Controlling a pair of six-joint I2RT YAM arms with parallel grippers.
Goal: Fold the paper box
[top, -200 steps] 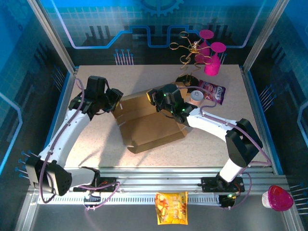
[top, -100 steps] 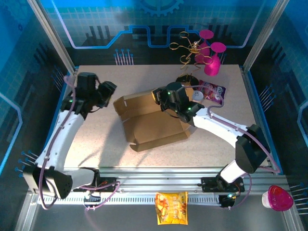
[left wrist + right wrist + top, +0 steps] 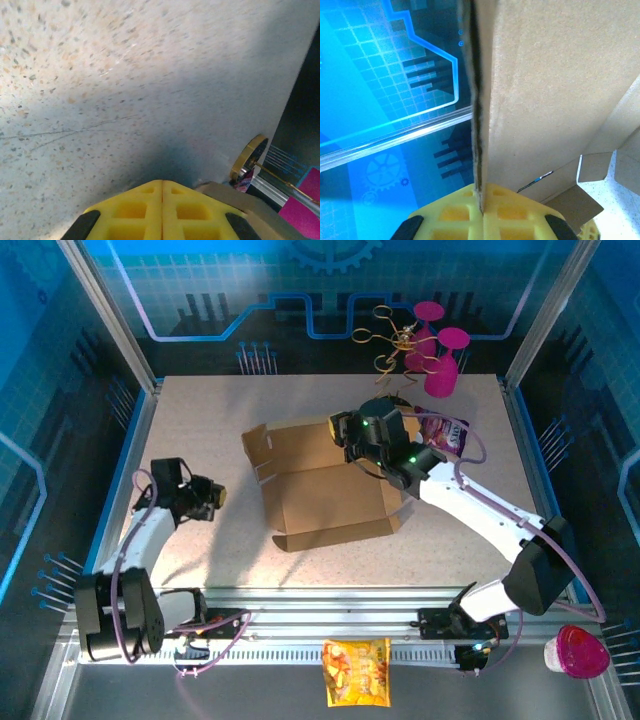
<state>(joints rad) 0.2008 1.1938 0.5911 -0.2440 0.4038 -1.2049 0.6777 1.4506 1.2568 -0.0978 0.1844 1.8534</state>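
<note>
The paper box [image 3: 330,502] looks to me about half formed. It lies on the surface [image 3: 190,430] just below and in front of the right claw [image 3: 344,430]. The base panel is flat, a low lip [image 3: 335,536] is turned up along the edge farthest from that claw, and the big rear panel [image 3: 300,445] is raised at the claw's own end. The right claw is clamped on that rear panel. In the right wrist view its yellow fingers [image 3: 512,212] meet on the corrugated edge, and the sheet rises straight out from between them. The left claw [image 3: 210,496] holds nothing, and its pads [image 3: 135,212] are pressed together over bare surface, with the box well off to its right. The base is laid out and one long wall is being held up, so the early creasing seems done. The locking seems not to be. The tabbed flap [image 3: 258,452] just left of the right claw splays outward and is tucked into nothing (its notches sit free in the open). The side nearest the right arm looks only loosely turned up. As I read it, the side walls, the tab tucking and the closing of the lid are all left to do, and with only one claw on the cardboard the raised panel is likely to need a second hold before any tab goes home.
</note>
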